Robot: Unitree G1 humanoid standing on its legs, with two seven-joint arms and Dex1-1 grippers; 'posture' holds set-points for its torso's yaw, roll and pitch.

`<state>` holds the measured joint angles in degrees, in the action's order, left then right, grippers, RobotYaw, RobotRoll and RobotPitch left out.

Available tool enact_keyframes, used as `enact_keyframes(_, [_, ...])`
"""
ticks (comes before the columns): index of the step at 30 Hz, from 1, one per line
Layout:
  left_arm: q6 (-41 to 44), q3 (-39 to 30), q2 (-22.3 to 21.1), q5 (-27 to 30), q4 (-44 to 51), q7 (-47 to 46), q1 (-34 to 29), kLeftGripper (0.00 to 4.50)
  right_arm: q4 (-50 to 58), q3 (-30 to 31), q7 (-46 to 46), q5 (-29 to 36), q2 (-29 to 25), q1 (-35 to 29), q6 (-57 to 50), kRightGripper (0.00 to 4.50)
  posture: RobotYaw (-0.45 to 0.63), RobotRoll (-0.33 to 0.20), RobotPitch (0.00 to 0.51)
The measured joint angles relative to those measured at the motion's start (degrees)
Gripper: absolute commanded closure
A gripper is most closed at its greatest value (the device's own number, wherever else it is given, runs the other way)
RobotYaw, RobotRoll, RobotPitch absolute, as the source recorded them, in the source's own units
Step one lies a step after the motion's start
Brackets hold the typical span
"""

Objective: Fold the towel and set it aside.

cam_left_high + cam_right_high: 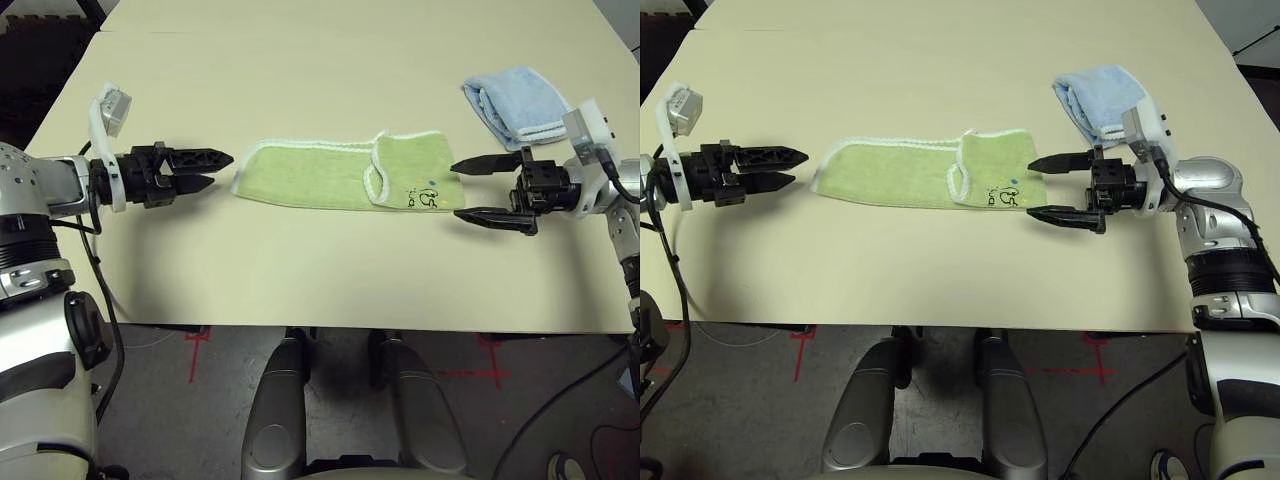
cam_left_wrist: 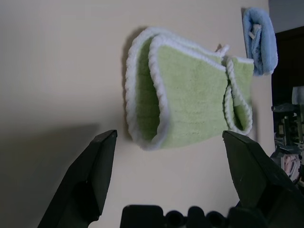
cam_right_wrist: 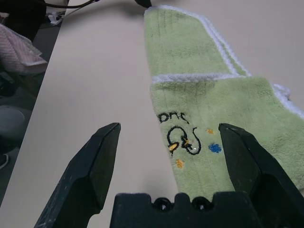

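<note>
Two grippers, both empty, jaws spread wide. Towel (image 1: 345,175) lies flat mid-table (image 1: 300,280) as a long narrow strip, already doubled lengthwise; its right-end portion is turned back over the strip, embroidered mark facing up near that end.

Step in hand, my reading: between folds. Lengthwise fold looks done, end-over fold partly laid, neither gripper on the cloth. Setting aside not yet done.

Positions: left gripper (image 1: 212,170) sits just beside the towel's left end, fingers pointing along the strip, not touching. Right gripper (image 1: 478,190) sits at the right end, one finger either side of the embroidered corner, close to the edge; contact not evident. Rt wrist view puts the mark between its fingers, just ahead.

Next move, as I judge: one gripper must come down on an end, pinch all layers at the white edging, and carry it over to the opp. end w/o dragging the strip. Risk: catching the top layer only, which would open the fold.

Blue towel (image 1: 515,100) lies folded at far right, apart from the green one. Not part of the job.
</note>
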<state>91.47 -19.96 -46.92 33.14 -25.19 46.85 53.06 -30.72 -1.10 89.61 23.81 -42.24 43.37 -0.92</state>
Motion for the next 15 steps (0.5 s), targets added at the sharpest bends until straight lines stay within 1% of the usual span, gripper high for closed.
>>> enact_keyframes(4, [0.0, 0.7, -1.3, 4.1, 0.3, -0.6, -2.4, 0.0, 0.0, 0.0, -0.2, 0.0, 0.0, 0.1, -0.1, 0.03, 0.1, 0.0, 0.307])
enact_keyframes(7, [0.1, 1.0, -1.2, 7.5, 1.2, -1.8, -3.3, 0.0, 0.0, 0.0, -0.2, 0.0, 0.2, 0.1, -0.1, 0.03, 0.1, 0.0, 0.308])
enact_keyframes(12, [0.1, 0.8, 1.4, 10.7, 1.6, -5.6, -3.1, 0.0, 0.0, 0.0, -0.3, -0.1, 0.3, 0.2, -0.1, 0.03, 0.1, 0.0, 0.301])
enact_keyframes(15, [0.1, 0.8, 2.2, 12.2, 1.6, -7.4, -2.9, 0.0, 0.0, 0.0, -0.3, -0.1, 0.3, 0.2, -0.1, 0.03, 0.1, 0.0, 0.299])
